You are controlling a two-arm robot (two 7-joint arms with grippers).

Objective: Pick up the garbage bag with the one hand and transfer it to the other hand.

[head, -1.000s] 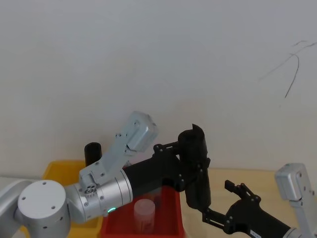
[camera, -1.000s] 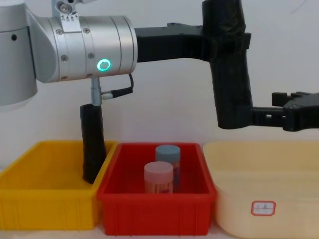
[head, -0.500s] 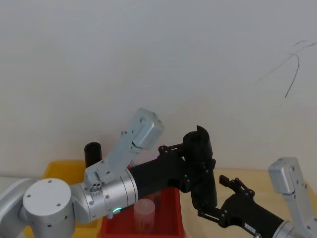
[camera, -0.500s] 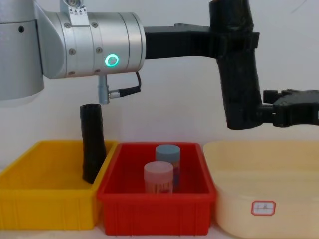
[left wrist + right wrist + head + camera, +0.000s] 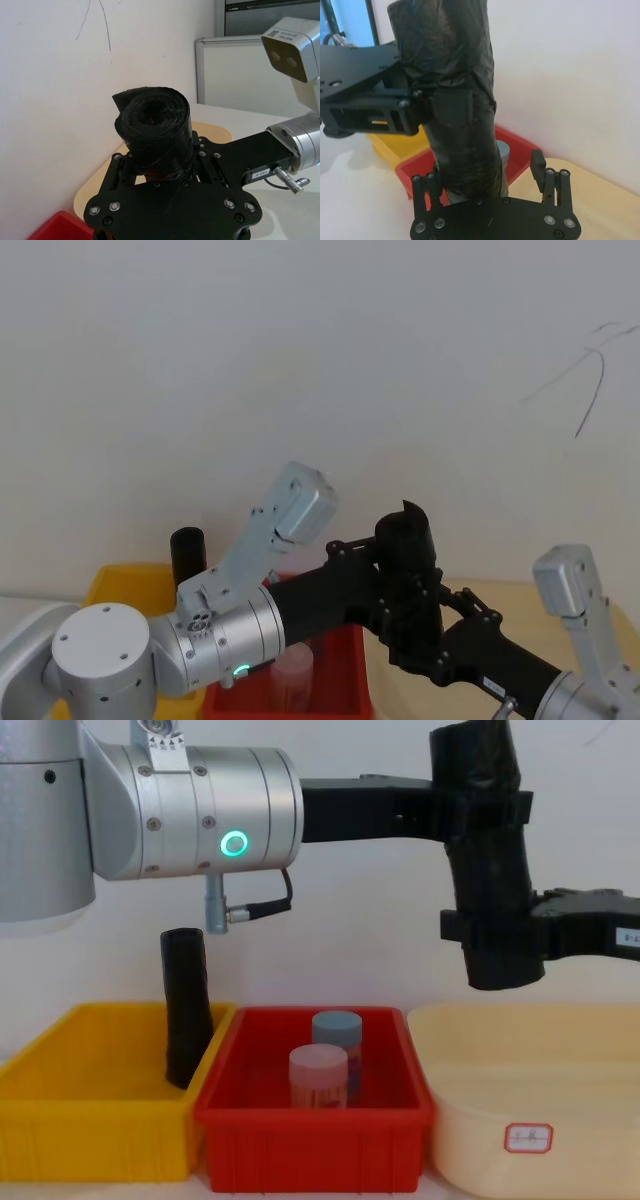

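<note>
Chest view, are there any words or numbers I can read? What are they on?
Red-edged sticker on the cream tub: marks too small to read.
White tag on the right gripper: too small to read.
No text here can be read.

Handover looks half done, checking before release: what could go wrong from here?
The right hand is open around the garbage bag; if the left hand releases first, the roll likely drops toward the cream tub. The right hand sits near the roll's bottom end, so the tall roll may tip once held there alone.
</note>
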